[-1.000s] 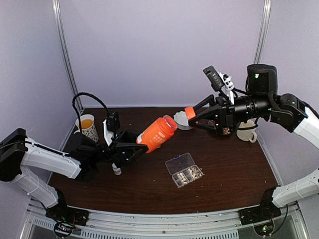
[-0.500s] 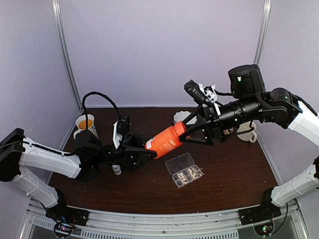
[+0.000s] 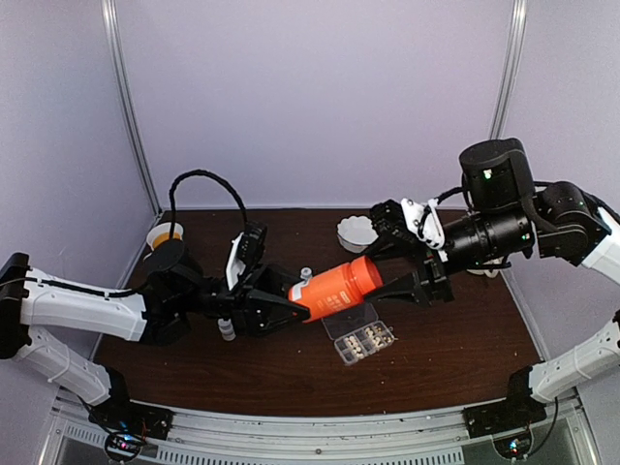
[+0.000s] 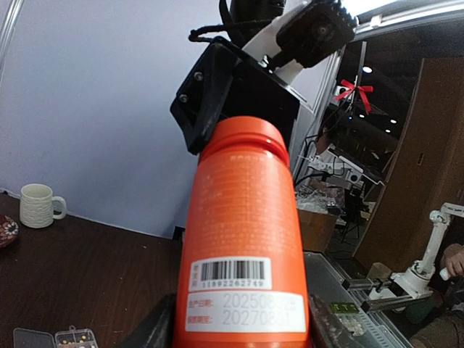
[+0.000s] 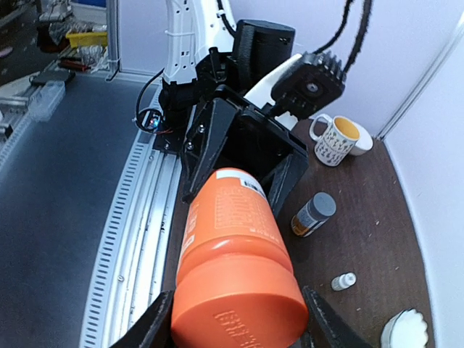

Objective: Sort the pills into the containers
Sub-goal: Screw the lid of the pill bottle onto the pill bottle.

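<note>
An orange bottle [image 3: 339, 286] hangs nearly level above the table, gripped at both ends. My left gripper [image 3: 294, 300] is shut on its base [image 4: 245, 304]. My right gripper [image 3: 392, 281] is shut on the orange cap [image 5: 235, 319], which sits on the bottle's mouth. Just below the bottle lies the clear pill box [image 3: 341, 323] with its lid open. Pale pills [image 3: 364, 341] fill the cells nearest me. In the left wrist view the pill box [image 4: 29, 338] and pills [image 4: 70, 336] show at the bottom left corner.
A grey-capped bottle [image 5: 313, 214] and a small white bottle [image 5: 343, 280] lie on the table under my left arm. A patterned mug of orange liquid [image 3: 165, 235] stands back left, a white scalloped dish [image 3: 356, 232] at the back centre, and a cream mug [image 4: 40, 205] far right.
My right gripper came down and left with the orange cap until it met the bottle's mouth. My left gripper carried the bottle right and lower, now nearly level over the pill box.
</note>
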You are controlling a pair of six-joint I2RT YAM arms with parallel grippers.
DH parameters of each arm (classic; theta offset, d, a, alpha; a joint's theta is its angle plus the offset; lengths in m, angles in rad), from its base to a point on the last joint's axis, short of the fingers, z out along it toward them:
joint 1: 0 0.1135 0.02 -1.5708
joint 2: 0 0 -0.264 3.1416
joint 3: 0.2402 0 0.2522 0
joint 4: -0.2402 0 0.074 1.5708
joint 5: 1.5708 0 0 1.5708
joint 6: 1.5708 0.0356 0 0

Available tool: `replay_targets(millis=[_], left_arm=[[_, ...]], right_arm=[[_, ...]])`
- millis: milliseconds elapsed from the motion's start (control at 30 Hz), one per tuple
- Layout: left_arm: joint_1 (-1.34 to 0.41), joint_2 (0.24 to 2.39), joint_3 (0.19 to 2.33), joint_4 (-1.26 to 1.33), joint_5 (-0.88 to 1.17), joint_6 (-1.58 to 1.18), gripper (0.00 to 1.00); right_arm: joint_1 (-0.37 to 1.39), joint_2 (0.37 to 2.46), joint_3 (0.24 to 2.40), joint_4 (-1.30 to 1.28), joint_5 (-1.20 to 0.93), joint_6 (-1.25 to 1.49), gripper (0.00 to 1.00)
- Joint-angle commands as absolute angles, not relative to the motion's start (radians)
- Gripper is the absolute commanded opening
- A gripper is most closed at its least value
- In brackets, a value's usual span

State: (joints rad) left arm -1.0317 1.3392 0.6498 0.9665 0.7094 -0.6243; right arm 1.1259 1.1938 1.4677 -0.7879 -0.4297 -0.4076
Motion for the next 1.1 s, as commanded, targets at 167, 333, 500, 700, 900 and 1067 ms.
replay_targets(millis=[167, 333, 500, 700, 900, 1067], left_arm=[[-1.033, 1.313, 0.774, 0.898, 0.661, -0.768, 0.00], [-1.044, 1.314, 0.791, 0.964, 0.683, -0.846, 0.00], [-1.050, 1.337, 0.834, 0.945, 0.712, -0.934, 0.00], [-1.056, 1.359, 0.865, 0.990, 0.757, -1.007, 0.00], [-1.075, 1.377, 0.906, 0.990, 0.802, -1.057, 0.00], [-1.077, 1.392, 0.945, 0.924, 0.831, -1.113, 0.00]], right_arm=[[1.242, 1.135, 1.321, -0.721, -0.273, -0.788, 0.00], [1.296, 1.059, 1.212, -0.571, -0.211, -0.877, 0.00], [1.337, 1.019, 1.162, -0.493, -0.156, -0.964, 0.00], [1.354, 0.984, 1.125, -0.412, -0.197, -1.005, 0.00], [1.363, 1.003, 1.144, -0.424, -0.242, -1.021, 0.00], [1.367, 1.034, 1.152, -0.472, -0.218, -1.064, 0.00]])
